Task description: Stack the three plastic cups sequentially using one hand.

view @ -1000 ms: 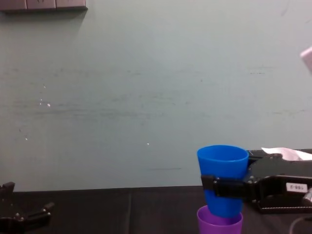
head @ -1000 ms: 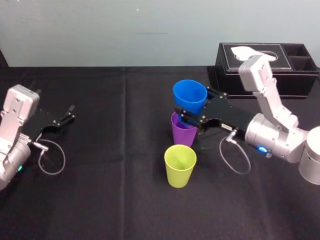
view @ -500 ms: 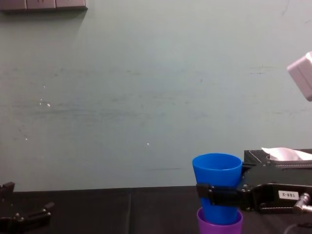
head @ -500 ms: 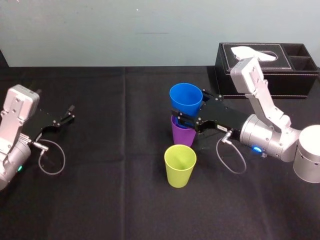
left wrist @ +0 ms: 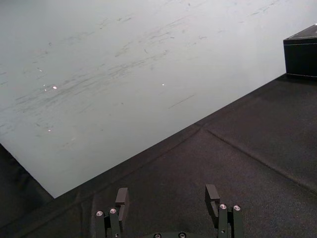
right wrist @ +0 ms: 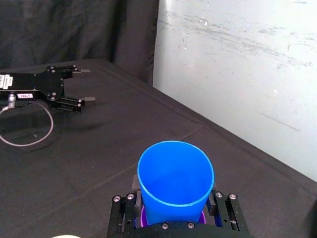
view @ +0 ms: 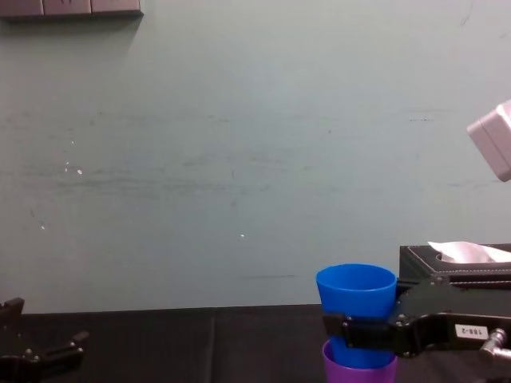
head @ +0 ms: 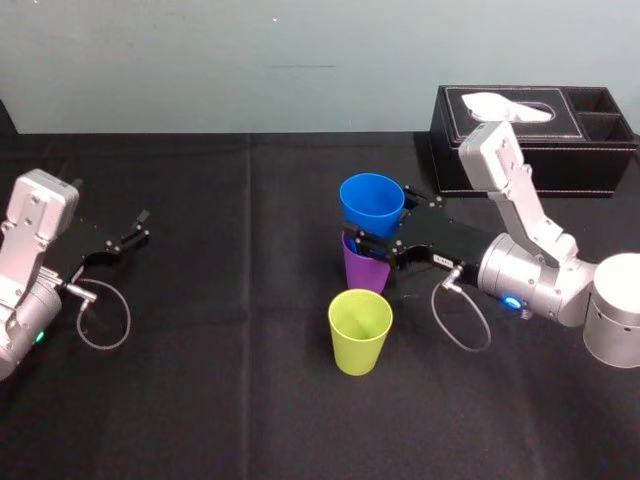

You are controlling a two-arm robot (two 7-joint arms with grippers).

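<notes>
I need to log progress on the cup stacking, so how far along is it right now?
Done: nothing is fully stacked. In hand: the right gripper grips the blue cup, whose base sits partly inside the purple cup, not released. Left: seat and release it, then stack the yellow-green cup, standing alone in front. The left gripper lies open, parked far left.

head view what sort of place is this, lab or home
Probably a robot test bench, not a home: a black-clothed table, a bare pale wall, the right gripper holding a blue cup in a purple cup's mouth, the left gripper parked at the left.
</notes>
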